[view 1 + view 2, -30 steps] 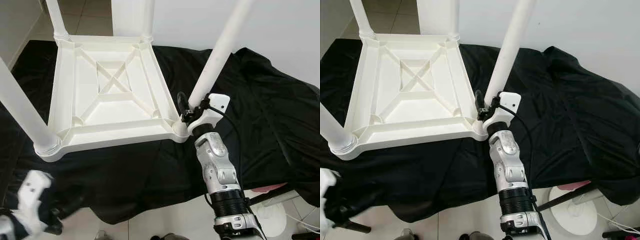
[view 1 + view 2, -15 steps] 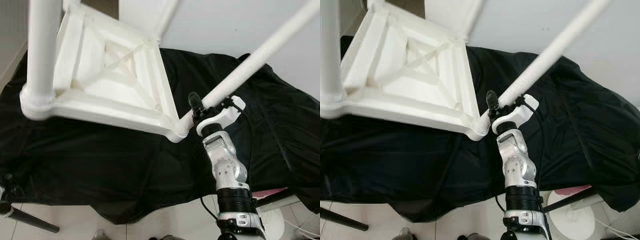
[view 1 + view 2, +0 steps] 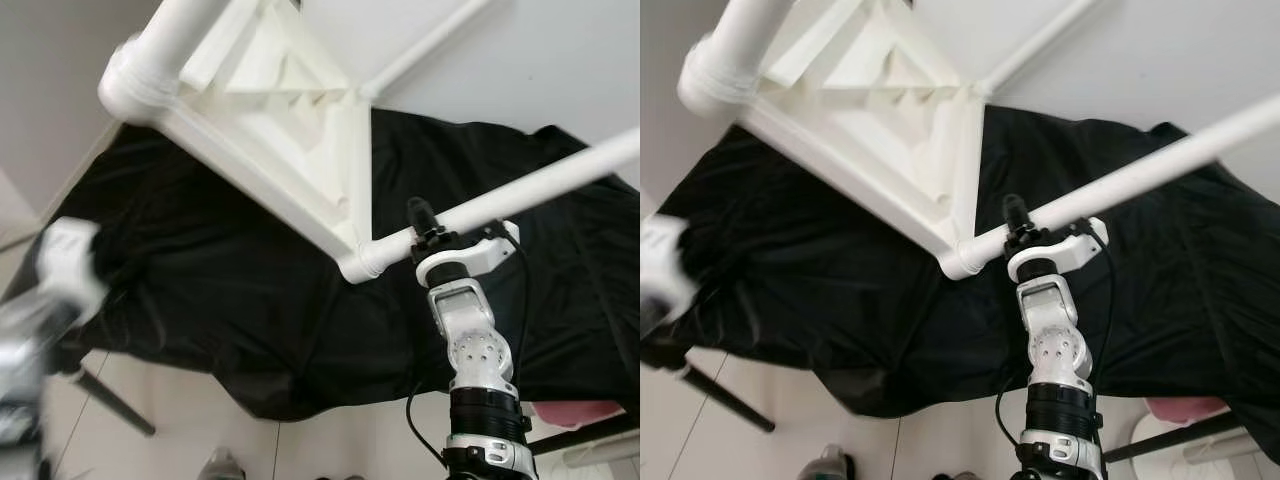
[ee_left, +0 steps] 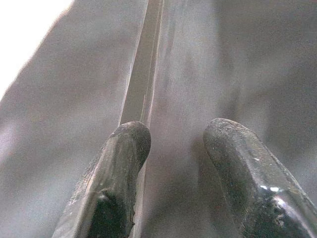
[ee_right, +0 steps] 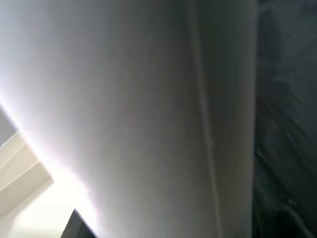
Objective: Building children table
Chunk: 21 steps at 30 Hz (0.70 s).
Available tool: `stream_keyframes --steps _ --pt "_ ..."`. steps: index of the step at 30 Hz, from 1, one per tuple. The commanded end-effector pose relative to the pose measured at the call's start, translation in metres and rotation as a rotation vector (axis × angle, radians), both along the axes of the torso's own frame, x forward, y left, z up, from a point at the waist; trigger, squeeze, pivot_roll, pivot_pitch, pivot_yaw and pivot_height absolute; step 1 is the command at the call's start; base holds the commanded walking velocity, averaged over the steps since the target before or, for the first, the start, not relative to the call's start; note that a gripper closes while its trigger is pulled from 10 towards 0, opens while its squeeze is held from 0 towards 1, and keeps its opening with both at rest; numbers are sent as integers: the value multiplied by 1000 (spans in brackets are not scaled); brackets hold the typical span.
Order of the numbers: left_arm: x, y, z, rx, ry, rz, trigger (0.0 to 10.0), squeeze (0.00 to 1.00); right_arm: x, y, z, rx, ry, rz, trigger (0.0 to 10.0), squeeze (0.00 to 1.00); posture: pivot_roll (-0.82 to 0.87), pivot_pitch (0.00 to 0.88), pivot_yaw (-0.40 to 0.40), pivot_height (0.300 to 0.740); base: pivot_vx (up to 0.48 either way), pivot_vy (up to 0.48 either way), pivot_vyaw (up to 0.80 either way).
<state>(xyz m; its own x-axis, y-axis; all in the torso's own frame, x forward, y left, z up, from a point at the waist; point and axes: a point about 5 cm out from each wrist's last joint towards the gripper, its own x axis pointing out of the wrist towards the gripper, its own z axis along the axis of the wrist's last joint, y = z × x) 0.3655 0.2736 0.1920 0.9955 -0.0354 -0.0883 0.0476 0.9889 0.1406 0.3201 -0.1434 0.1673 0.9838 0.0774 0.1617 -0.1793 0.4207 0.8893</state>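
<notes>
The white plastic children's table (image 3: pixel 290 120) is tipped up on edge over the black cloth, ribbed underside facing me. Its near corner socket (image 3: pixel 358 265) hangs just above the cloth. From that socket a white leg (image 3: pixel 540 185) runs almost level to the right. My right gripper (image 3: pixel 428 228) is shut on this leg close to the socket; the right wrist view has the leg (image 5: pixel 148 119) pressed right up against the camera. Another leg (image 3: pixel 165 40) sticks up at the top left. My left gripper (image 4: pixel 178 144) is open and holds nothing, its blurred wrist (image 3: pixel 65 265) at the left.
A black cloth (image 3: pixel 220 290) covers the low surface beneath the table and hangs over its near edge. A black stand leg (image 3: pixel 110 400) slants across the tiled floor at lower left. A pink object (image 3: pixel 580 412) lies at lower right. White wall stands behind.
The table has swung up steeply, its near-left corner rising to the top of the picture, while the held leg dropped nearly level. My left arm swept sideways into view at the left.
</notes>
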Motion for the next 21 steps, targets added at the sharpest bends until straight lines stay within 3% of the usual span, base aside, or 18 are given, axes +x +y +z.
stream_keyframes --steps 1,5,6,7,8,10,11,14,17,19,20,21 --pt "7 -8 4 19 -20 16 10000 0 -5 25 -6 175 7 86 10000 0 93 138 -93 740 0 0 0" --pt "27 -44 46 10 -116 -94 10000 0 -9 24 -17 195 28 89 10000 0 83 141 -83 740 0 0 0" --pt "27 -44 46 10 -116 -94 10000 0 -9 24 -17 195 28 89 10000 0 83 141 -83 740 0 0 0" --pt "34 -60 63 0 -158 -144 10000 0 -9 22 -23 217 45 87 10000 0 83 142 -82 740 0 0 0" --pt "34 -60 63 0 -158 -144 10000 0 -9 22 -23 217 45 87 10000 0 83 142 -82 740 0 0 0" --pt "40 -76 79 -34 -201 -181 10000 0 -12 20 -31 262 64 87 10000 0 85 143 -83 740 0 0 0" --pt "40 -76 79 -34 -201 -181 10000 0 -12 20 -31 262 64 87 10000 0 85 143 -83 740 0 0 0" --pt "47 -109 97 -54 -248 -263 10000 0 -16 17 -41 379 87 85 10000 0 80 146 -75 740 0 0 0" --pt "48 -117 100 -62 -255 -271 10000 0 -17 16 -43 395 91 87 10000 0 79 146 -77 740 0 0 0" --pt "46 -151 119 -85 -308 -366 10000 0 -22 13 -59 499 140 66 10000 0 78 151 -81 740 0 0 0" --pt "46 -151 119 -85 -308 -366 10000 0 -22 13 -59 499 140 66 10000 0 78 151 -81 740 0 0 0" --pt "44 -163 126 -94 -327 -398 10000 0 -24 11 -64 540 155 54 10000 0 81 153 -84 740 0 0 0"
